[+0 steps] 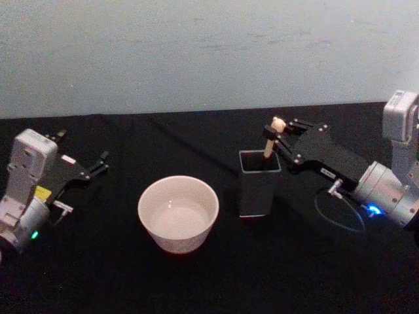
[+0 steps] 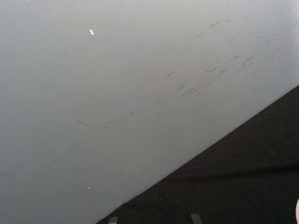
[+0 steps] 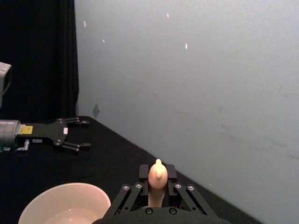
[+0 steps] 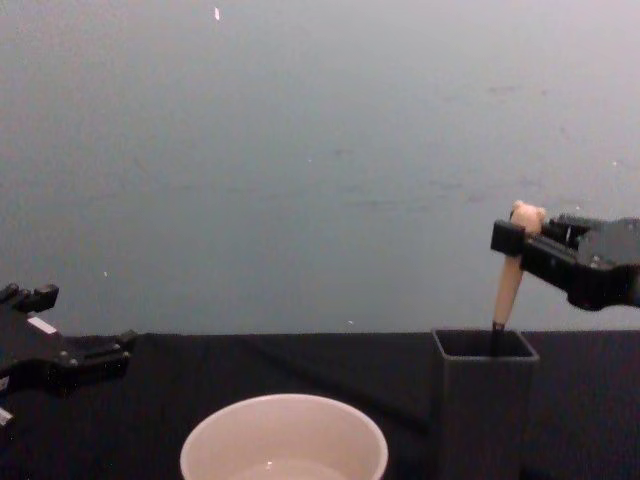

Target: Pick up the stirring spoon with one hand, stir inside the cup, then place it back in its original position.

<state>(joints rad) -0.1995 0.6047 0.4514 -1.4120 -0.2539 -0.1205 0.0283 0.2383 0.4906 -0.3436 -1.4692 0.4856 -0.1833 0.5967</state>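
Beige bear-headed stirring spoon (image 1: 270,145), gripped by the right claw (image 1: 278,135), sits in the dark grey square holder (image 1: 260,193); a vertical path avoids its walls. Left claw (image 1: 84,149) idles open, far left.

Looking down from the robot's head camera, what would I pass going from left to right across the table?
First the left gripper, fingers open → cream cup → dark grey holder → right gripper, its fingers shut on the stirring spoon standing in that holder.
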